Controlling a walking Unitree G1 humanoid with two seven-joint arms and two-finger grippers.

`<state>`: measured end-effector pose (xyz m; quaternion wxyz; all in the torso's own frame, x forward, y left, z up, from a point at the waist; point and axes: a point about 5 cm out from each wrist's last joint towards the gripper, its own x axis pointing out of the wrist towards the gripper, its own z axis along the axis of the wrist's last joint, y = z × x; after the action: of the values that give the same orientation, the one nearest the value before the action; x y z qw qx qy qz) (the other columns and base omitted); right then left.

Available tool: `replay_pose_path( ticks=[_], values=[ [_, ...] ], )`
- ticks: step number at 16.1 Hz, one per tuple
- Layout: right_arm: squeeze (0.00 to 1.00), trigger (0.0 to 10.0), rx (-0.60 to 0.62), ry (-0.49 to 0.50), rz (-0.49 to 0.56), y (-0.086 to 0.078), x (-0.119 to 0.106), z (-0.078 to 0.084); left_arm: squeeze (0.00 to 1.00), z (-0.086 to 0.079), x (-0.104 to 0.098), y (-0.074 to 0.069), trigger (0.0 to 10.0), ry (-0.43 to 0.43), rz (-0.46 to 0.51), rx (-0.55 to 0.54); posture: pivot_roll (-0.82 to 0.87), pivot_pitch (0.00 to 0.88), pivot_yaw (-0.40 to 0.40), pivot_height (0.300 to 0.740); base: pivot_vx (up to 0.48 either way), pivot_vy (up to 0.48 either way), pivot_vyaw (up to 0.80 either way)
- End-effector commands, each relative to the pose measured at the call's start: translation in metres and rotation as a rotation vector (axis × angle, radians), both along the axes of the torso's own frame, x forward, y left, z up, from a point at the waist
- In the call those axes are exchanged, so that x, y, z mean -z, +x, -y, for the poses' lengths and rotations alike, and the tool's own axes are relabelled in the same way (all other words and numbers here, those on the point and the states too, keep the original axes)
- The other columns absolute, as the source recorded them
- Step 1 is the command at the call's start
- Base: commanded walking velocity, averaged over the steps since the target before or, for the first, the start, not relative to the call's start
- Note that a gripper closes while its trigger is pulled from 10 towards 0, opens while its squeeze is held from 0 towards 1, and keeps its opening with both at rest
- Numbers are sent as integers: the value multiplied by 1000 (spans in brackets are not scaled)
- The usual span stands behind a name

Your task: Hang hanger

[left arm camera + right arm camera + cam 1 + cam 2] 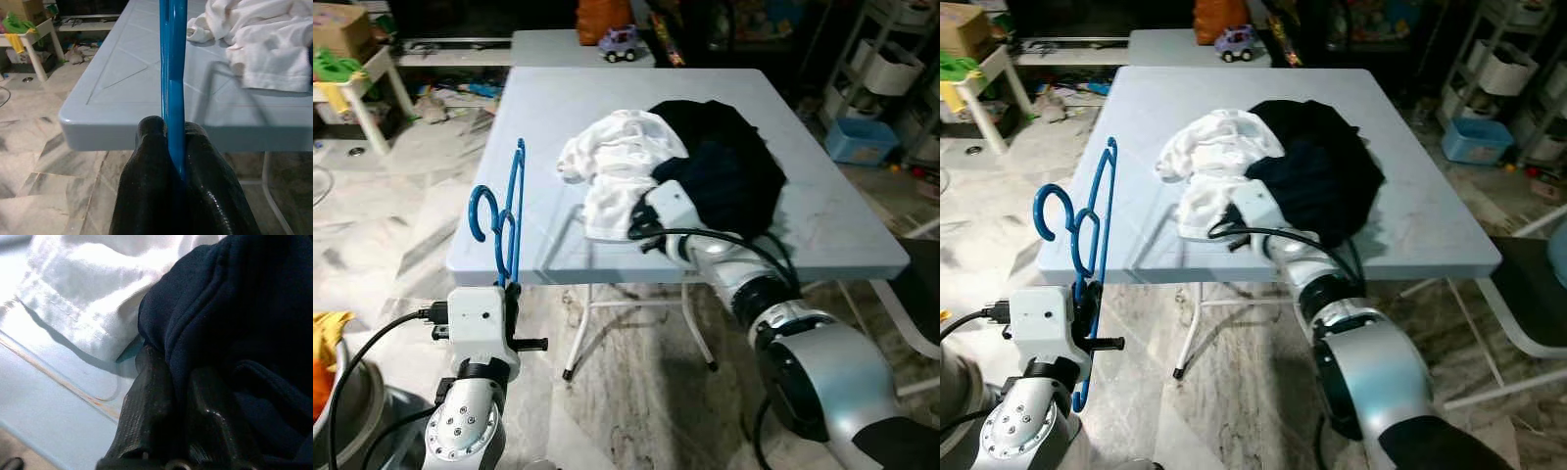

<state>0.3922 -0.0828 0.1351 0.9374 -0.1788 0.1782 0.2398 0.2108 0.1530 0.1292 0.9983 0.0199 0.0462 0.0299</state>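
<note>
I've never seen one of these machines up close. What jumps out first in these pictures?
The bright blue hanger, held upright by the left gripper just in front of the pale blue table's near edge. On the table lies a crumpled white garment beside a dark garment, and the right gripper is pinching the dark one's edge. A toy car sits on the table behind.
</note>
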Motion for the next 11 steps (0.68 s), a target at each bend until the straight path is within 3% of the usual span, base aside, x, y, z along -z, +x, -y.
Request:
replay_pose_path(
  ticks=[1,3,5,11],
  values=[
    [0,10000,90,-73,-44,-3,16,24,0,0,-5,-2,10000,8,14,-3,187,102,-74,740,0,0,0],
    [0,10000,141,-123,-2,-1,14,36,0,0,-5,-2,10000,7,13,-6,186,103,-75,740,0,0,0],
    [0,10000,199,-98,38,3,7,40,0,1,-5,-2,10000,6,13,-7,184,104,-75,740,0,0,0],
    [0,10000,319,1,126,15,-24,36,0,1,-6,-2,10000,9,15,-6,201,106,-79,740,0,0,0]
  ],
)
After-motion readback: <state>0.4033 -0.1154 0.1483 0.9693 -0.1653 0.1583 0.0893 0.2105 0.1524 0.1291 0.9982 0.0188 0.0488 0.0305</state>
